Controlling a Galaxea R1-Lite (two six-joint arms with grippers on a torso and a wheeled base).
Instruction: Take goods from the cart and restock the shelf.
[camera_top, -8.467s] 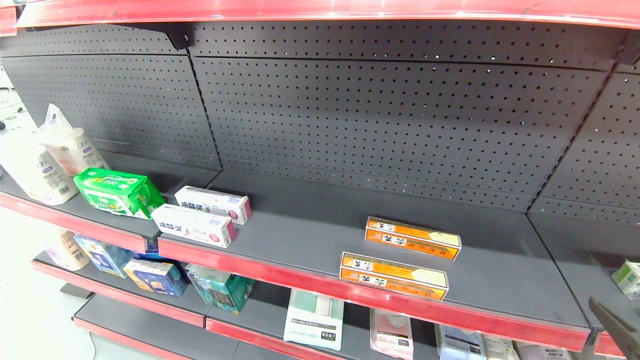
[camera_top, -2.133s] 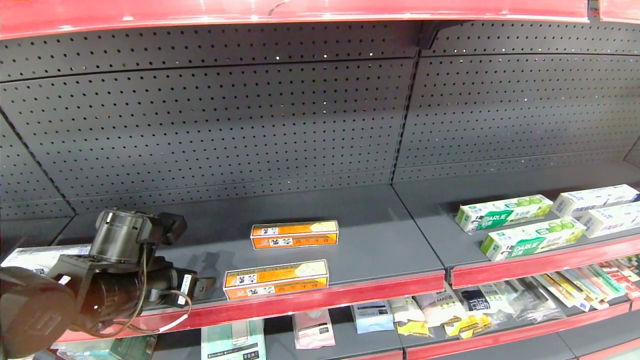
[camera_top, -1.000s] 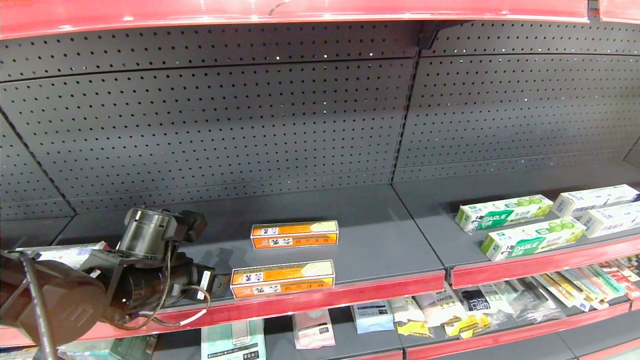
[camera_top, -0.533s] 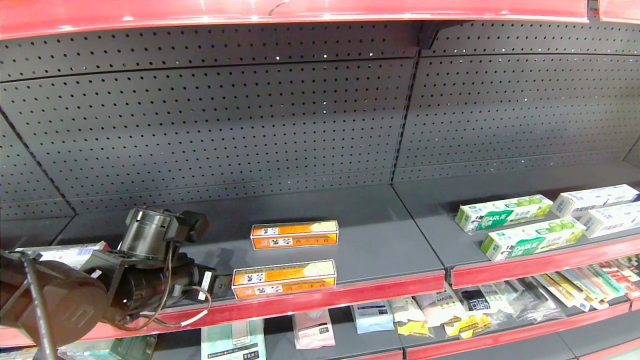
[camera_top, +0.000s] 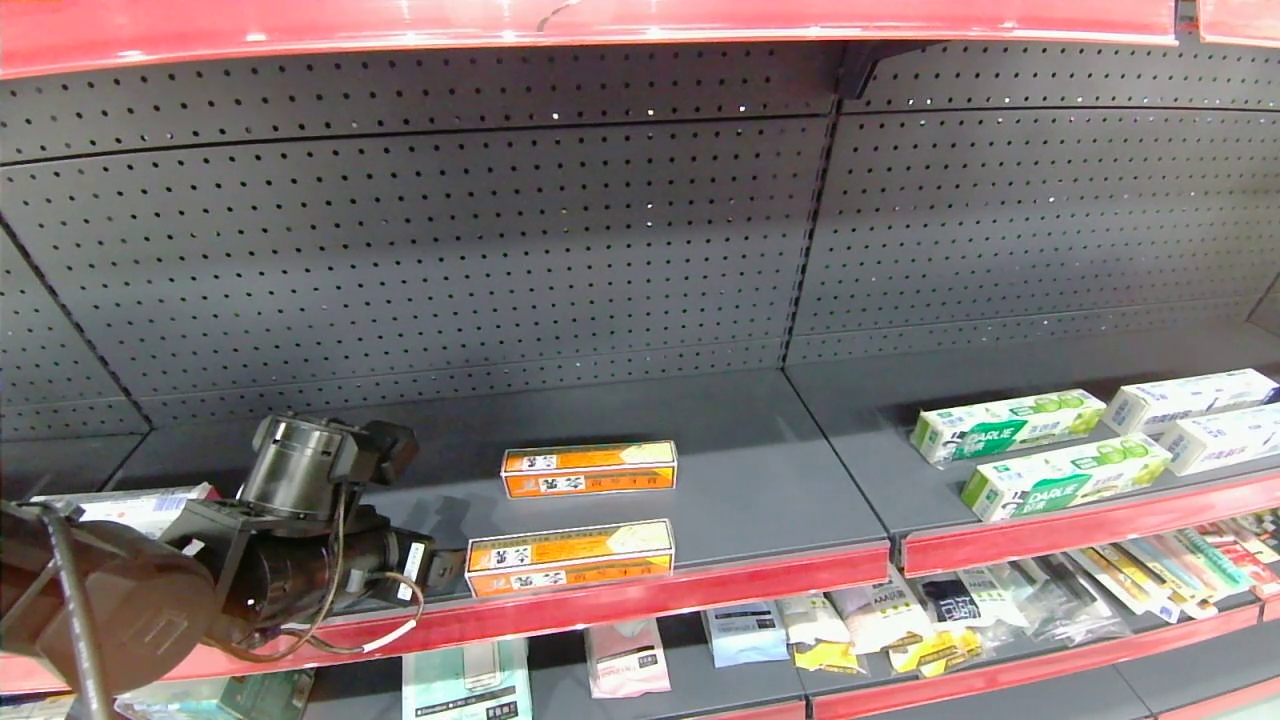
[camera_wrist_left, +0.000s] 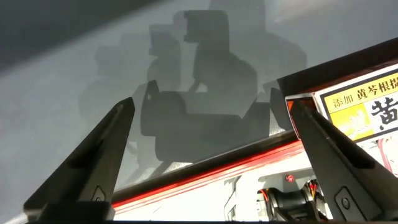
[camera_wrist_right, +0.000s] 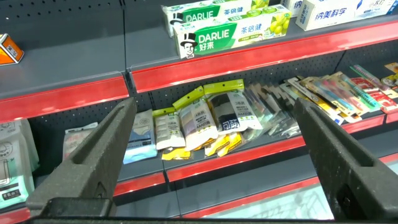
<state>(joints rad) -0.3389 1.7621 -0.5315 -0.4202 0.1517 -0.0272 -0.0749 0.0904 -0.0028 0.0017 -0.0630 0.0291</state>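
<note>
Left end effector (camera_wrist_left: 211, 104) spread wide, empty, just beside left end of near orange box (camera_top: 569, 558) on shelf (camera_top: 760, 480); right end effector (camera_wrist_right: 214, 102) likewise wide, empty, facing lower shelves (camera_wrist_right: 236, 163).

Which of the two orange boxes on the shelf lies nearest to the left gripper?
The front orange box, at the red front edge of the shelf; its end sits right beside the left gripper. The rear orange box lies farther back.

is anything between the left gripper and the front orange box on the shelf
Nothing visible does. The left gripper, jaws open, sits at the left end of the front orange box, with only bare shelf between them. The box's corner lies right at the edge of the open jaws.
</note>
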